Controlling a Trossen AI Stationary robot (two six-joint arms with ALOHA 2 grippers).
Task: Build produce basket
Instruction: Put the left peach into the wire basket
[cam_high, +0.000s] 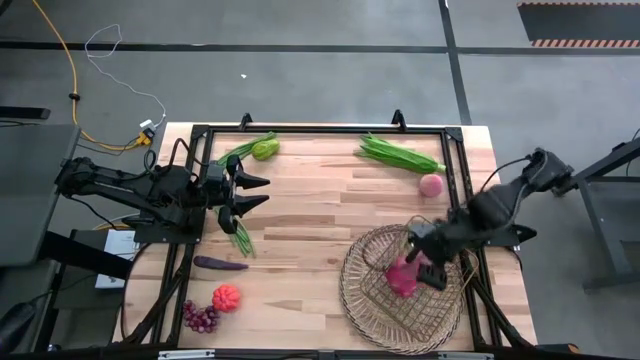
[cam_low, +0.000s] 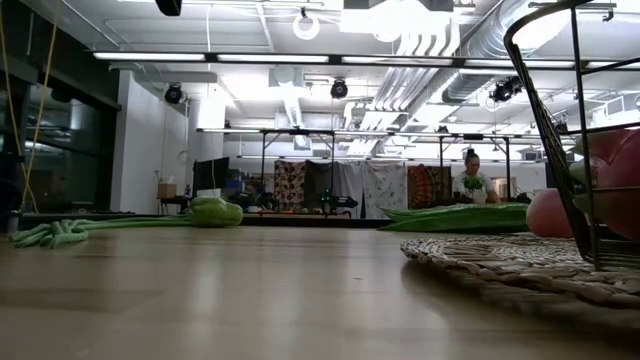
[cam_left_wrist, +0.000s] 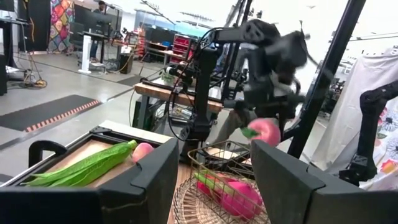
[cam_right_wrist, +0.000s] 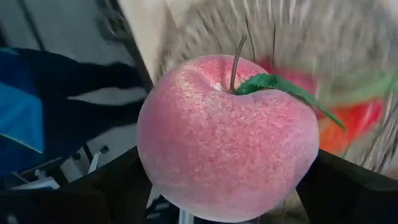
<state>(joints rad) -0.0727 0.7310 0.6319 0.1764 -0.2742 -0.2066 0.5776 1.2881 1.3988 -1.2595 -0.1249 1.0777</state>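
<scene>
Here, fuzzy round peach (cam_right_wrist: 227, 137) clamped in right gripper (cam_right_wrist: 227, 186), over lattice basket (cam_high: 372, 300)

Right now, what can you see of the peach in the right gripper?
The peach is round and pink-red, with a fuzzy, speckled skin, a thin brown stem and one green leaf. It looks whole and undamaged. The right gripper holds it between its two fingers, which press on opposite sides, with the stem end facing the wrist camera. It hangs above the basket and touches nothing else. The dragon fruit lies in the basket beneath it.
</scene>
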